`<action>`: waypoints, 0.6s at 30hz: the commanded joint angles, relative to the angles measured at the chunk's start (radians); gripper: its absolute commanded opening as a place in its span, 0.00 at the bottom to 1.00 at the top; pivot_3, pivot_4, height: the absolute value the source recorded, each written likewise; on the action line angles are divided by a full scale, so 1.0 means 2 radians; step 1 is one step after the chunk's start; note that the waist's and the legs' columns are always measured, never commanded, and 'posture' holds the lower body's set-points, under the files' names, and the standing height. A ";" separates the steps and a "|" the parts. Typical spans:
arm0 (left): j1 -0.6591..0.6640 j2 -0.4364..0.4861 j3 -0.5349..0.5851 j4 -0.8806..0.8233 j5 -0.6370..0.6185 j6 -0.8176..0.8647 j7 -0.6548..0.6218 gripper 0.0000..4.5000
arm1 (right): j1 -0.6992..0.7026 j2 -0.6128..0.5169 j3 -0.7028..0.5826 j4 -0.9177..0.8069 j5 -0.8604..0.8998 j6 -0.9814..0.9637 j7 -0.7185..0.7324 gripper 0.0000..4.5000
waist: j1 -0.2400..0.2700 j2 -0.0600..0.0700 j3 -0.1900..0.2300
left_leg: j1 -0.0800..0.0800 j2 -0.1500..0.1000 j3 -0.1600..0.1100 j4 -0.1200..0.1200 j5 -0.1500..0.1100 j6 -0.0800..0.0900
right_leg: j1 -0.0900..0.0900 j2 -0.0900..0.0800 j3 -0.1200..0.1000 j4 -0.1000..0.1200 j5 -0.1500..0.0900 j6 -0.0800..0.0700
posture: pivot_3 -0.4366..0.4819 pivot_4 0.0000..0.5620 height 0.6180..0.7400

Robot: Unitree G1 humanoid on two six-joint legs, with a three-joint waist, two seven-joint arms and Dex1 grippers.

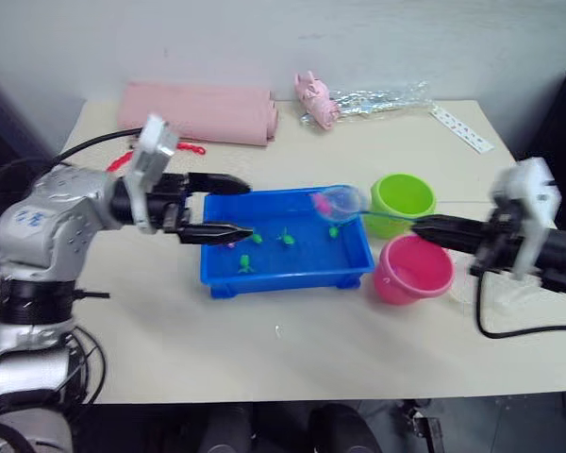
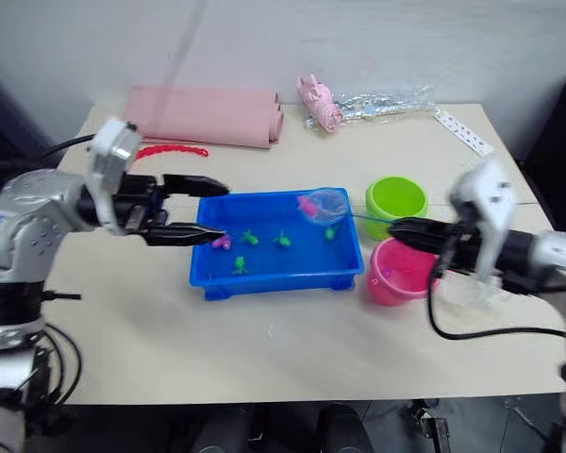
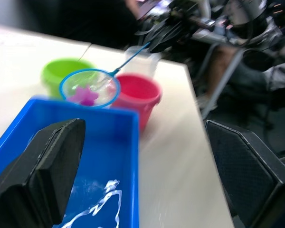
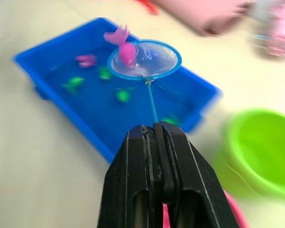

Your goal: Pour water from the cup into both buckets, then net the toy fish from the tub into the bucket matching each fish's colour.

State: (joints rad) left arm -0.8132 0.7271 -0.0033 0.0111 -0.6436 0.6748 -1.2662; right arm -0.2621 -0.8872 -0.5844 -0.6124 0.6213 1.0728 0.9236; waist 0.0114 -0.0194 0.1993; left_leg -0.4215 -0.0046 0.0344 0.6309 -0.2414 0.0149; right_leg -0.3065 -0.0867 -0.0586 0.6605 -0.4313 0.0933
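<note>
1. The right gripper point(image 4: 156, 130) has its two black fingers pressed together on the thin handle of the net point(image 4: 145, 59), which extends forward from the fingertips.
2. The net's blue hoop is held above the far right corner of the tub point(image 1: 264, 274), clear of the tub's floor.
3. One pink fish point(image 4: 124, 48) lies across the hoop's rim, its tail sticking out beyond the hoop and its body resting in the mesh.
4. The tub, a shallow blue tray, sits near the middle of the table point(image 1: 264, 349); several small green fish point(image 1: 287, 238) and one more magenta fish point(image 2: 221, 243) remain on its floor.
5. The green bucket point(image 1: 402, 201) stands just beside the tub's far right corner, and the pink bucket point(image 1: 412, 269) stands just beside the tub's near right corner, the two buckets close together.
6. The clear cup point(image 3: 141, 61) stands on the table behind the pink bucket, as the left wrist view shows.
7. The left gripper point(image 1: 231, 208) hovers over the tub's left end with its fingers spread apart and nothing between them.
8. A rolled pink cloth point(image 1: 200, 112), a red bead chain point(image 2: 172, 150) and a clear plastic bag point(image 1: 377, 99) lie along the table's far edge.
</note>
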 commanded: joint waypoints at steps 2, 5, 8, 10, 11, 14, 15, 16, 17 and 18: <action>-0.033 -0.027 -0.034 0.056 0.037 -0.059 -0.041 0.98 | 0.084 -0.005 -0.126 -0.066 0.013 0.023 -0.013 0.00 | 0.000 0.000 0.000 | 0.000 0.000 0.000 0.000 0.000 0.000 | 0.000 0.001 0.000 0.000 0.000 0.000 | 0.48 0.27 1.00; -0.054 -0.048 -0.048 0.096 0.055 -0.089 -0.062 0.98 | 0.165 0.024 -0.189 -0.099 -0.003 -0.004 -0.016 0.00 | 0.001 0.000 0.000 | 0.000 0.001 0.000 0.000 0.000 0.000 | 0.000 0.002 0.001 0.000 0.000 0.000 | 0.48 0.27 1.00; -0.074 -0.067 -0.054 0.129 0.066 -0.108 -0.077 0.98 | 0.261 0.046 -0.204 -0.118 -0.085 -0.114 -0.013 0.00 | 0.006 0.000 0.000 | 0.000 0.001 0.000 0.000 0.000 0.000 | 0.000 0.003 0.001 0.000 0.000 0.000 | 0.48 0.27 1.00; -0.084 -0.076 -0.057 0.145 0.074 -0.118 -0.085 0.98 | 0.305 0.054 -0.198 -0.118 -0.134 -0.188 -0.015 0.00 | 0.007 0.000 0.000 | 0.000 0.000 0.001 0.000 0.000 0.000 | 0.000 0.003 0.002 0.000 0.000 0.000 | 0.48 0.27 1.00; -0.087 -0.080 -0.057 0.151 0.077 -0.122 -0.088 0.98 | 0.322 0.056 -0.192 -0.115 -0.158 -0.226 -0.016 0.00 | 0.006 0.000 0.000 | 0.000 0.000 0.001 0.001 0.000 0.000 | 0.000 0.003 0.002 0.000 0.000 0.001 | 0.48 0.27 1.00; -0.100 -0.091 -0.058 0.171 0.087 -0.133 -0.095 0.98 | 0.377 0.054 -0.167 -0.092 -0.264 -0.383 -0.023 0.00 | 0.005 0.000 0.000 | 0.001 0.000 0.001 0.001 0.000 0.000 | 0.000 0.003 0.003 0.000 0.001 0.001 | 0.48 0.27 1.00; -0.105 -0.094 -0.058 0.175 0.089 -0.135 -0.096 0.98 | 0.396 0.047 -0.164 -0.076 -0.309 -0.452 -0.029 0.00 | 0.005 0.000 0.000 | 0.001 0.000 0.001 0.001 0.000 0.000 | 0.000 0.003 0.003 -0.001 0.001 0.001 | 0.48 0.27 1.00; -0.107 -0.096 -0.057 0.178 0.090 -0.137 -0.097 0.98 | 0.407 0.044 -0.162 -0.063 -0.339 -0.499 -0.034 0.00 | 0.005 0.000 0.000 | 0.001 0.000 0.001 0.001 0.000 0.000 | 0.000 0.003 0.003 -0.001 0.001 0.001 | 0.48 0.27 1.00; -0.111 -0.098 -0.056 0.180 0.091 -0.137 -0.098 0.98 | 0.416 0.036 -0.166 -0.048 -0.375 -0.560 -0.043 0.00 | 0.006 0.000 0.000 | 0.001 0.000 0.001 0.001 0.000 0.000 | 0.000 0.003 0.003 -0.001 0.001 0.001 | 0.48 0.27 1.00; -0.114 -0.099 -0.055 0.182 0.092 -0.137 -0.098 0.98 | 0.421 0.028 -0.171 -0.035 -0.404 -0.610 -0.052 0.00 | 0.005 0.000 0.000 | 0.001 0.000 0.001 0.001 0.000 0.000 | 0.000 0.003 0.003 -0.001 0.001 0.001 | 0.48 0.27 1.00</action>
State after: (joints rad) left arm -1.0117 0.5285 -0.1298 0.3754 -0.4624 0.4131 -1.4529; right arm 0.5743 -0.8105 -0.8987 -0.7053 -0.0868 0.0223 0.8529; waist 0.0216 -0.0191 0.1992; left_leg -0.4199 -0.0038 0.0364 0.6335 -0.2408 0.0147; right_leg -0.3066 -0.0815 -0.0526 0.6592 -0.4300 0.0958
